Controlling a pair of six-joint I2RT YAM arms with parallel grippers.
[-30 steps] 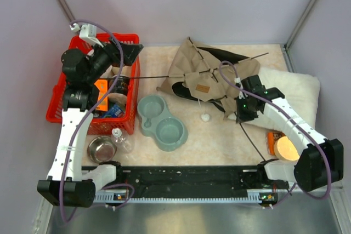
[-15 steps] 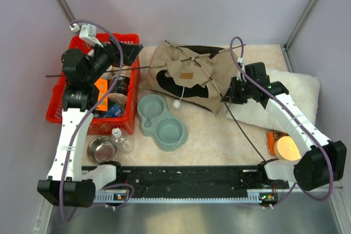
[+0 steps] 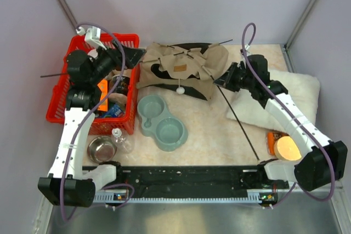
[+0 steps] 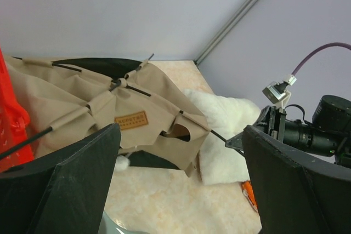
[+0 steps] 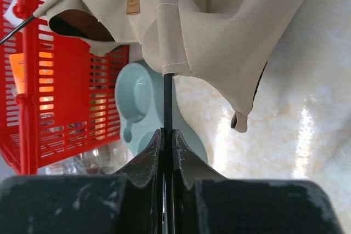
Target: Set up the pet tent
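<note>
Seeing the right end effector [image 5: 168, 134] clamped on a pole [image 5: 168, 102], I'd feed it slowly along its sleeve so the tent [image 3: 184, 69], slumped at the back of the bench [image 3: 214, 130] by the basket [image 3: 57, 108], lifts evenly, and bring the wide-open left end effector [image 3: 130, 56] in to steady the fabric.

Pet tent pole [image 5: 168, 102] — sleeve [image 5: 174, 36] hides part.

The left arm [image 3: 71, 130] and right arm [image 3: 296, 121] have white shells between bulky black joints. A mauve cable [image 3: 248, 34] loops along each. A white plug [image 3: 90, 35] caps the left one, at 12 o'clock from its wrist. Both black bases flank a black rail [image 3: 186, 179]. The left jaws are matte black wedges; the right jaws are scuffed with pale specks.
</note>
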